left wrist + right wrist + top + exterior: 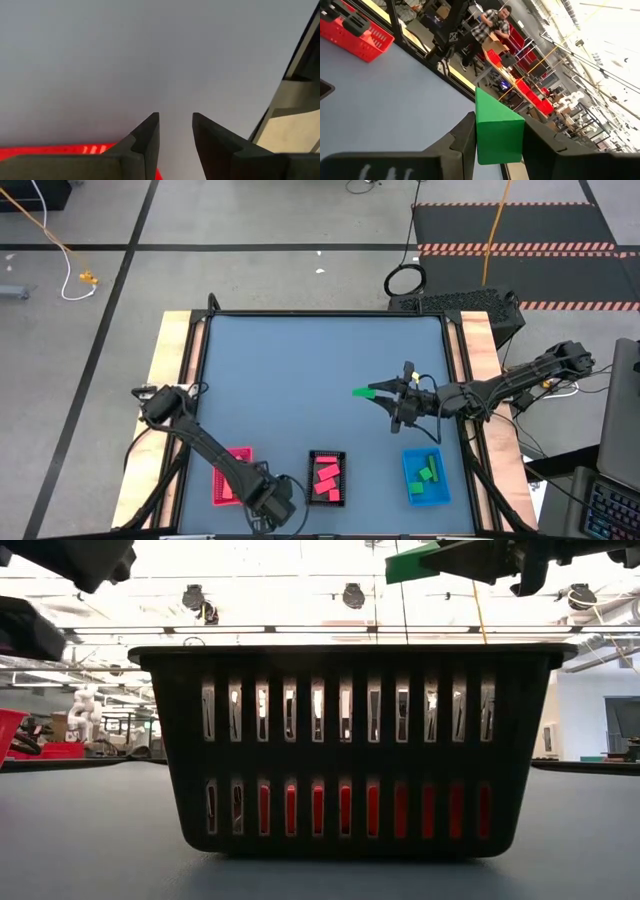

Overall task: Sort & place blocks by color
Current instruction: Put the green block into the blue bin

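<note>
My right gripper point(381, 392) hovers over the right middle of the table, shut on a green wedge block point(363, 391). The low view shows the green wedge block point(410, 562) high above the black tray point(350, 750). Pink-red blocks point(327, 478) lie in the black tray point(327, 455), and green blocks point(428, 473) lie in the blue tray point(412, 460). My left gripper point(176, 117) is mostly shut, low at the table's near edge beside the red tray point(233, 477), and touches nothing. My right gripper pinches the green wedge point(499, 131) between its two fingers point(465, 132), on its two flat sides. The wedge's thin end point(481, 95) sticks out past the fingertips. The fingers come about level from the table's right. The block is lifted clear of the table.
Three trays stand in a row along the near edge: red, black and blue. The blue-grey table top point(300, 370) has a raised black rim point(325, 314). A person point(492, 25) stands in the room beyond the table.
</note>
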